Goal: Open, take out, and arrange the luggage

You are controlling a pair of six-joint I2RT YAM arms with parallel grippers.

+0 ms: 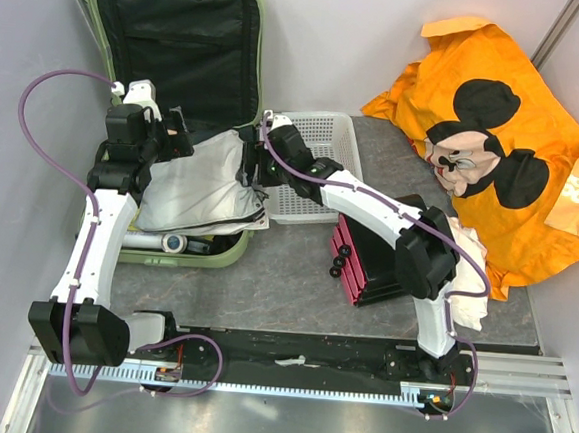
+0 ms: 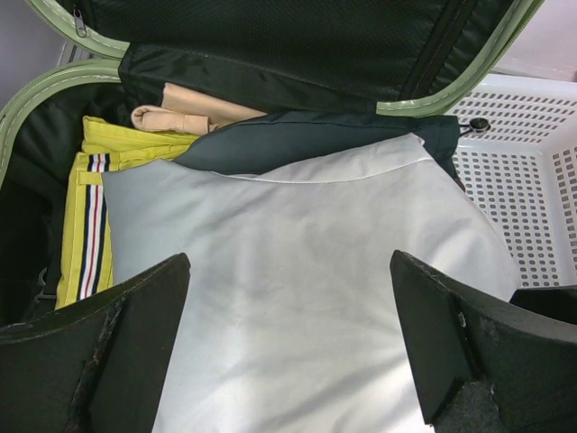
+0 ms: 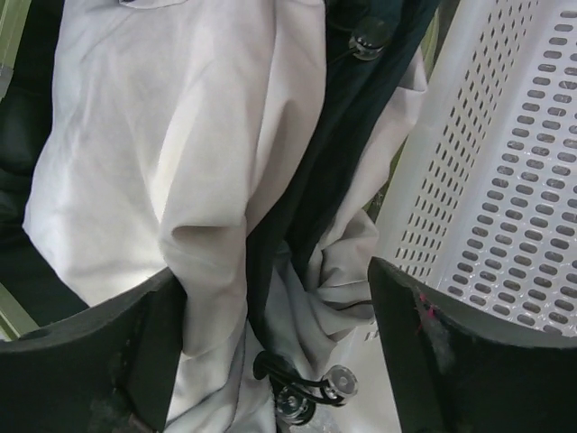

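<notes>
Grey worktop, pale walls. My left pincer gapes wide, gripping nothing, just above the grey garment in the open luggage. My right pincer, equally spread, straddles bunched cloth, with the white basket beside it.

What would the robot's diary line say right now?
luggage: open, clothes inside | left gripper: open above grey jacket | right gripper: open around jacket fabric beside white mesh basket
</notes>
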